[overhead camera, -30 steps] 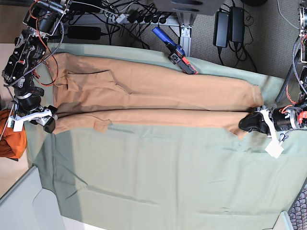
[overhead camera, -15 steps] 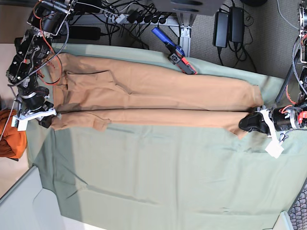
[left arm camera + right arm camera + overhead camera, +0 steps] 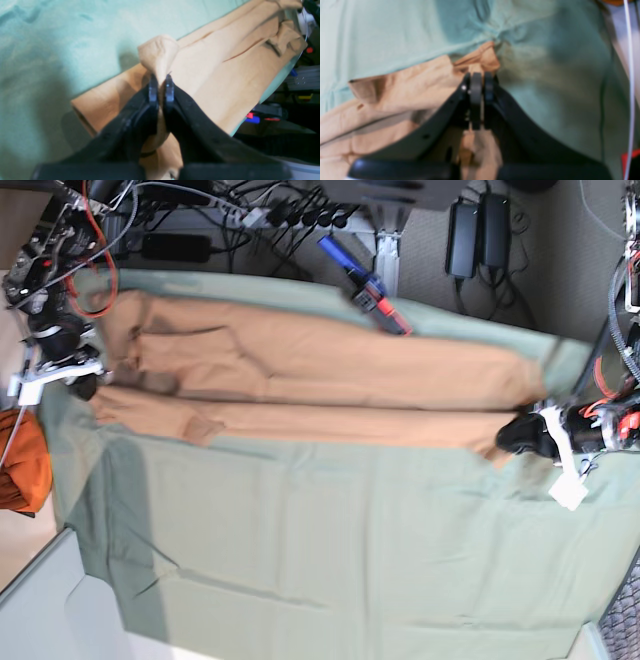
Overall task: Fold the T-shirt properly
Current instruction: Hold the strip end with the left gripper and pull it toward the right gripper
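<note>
T-shirt (image 3: 320,375) lies stretched lengthwise across the pale green sheet (image 3: 330,550), near long edge already folded over; crosswise folds remain, by my reading. Left gripper (image 3: 160,86) pinches one end corner, jaws nearly together on fabric; right gripper (image 3: 477,86) likewise at the opposite end. Orange cloth bundle (image 3: 25,460) sits off the sheet; nothing obstructs.

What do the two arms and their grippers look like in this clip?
Both grippers, left gripper and right gripper, have matte black curved fingers ending in narrow dark pads. In the base view, both arms are black metal with exposed red and black wiring, and white brackets sit near each wrist.
</note>
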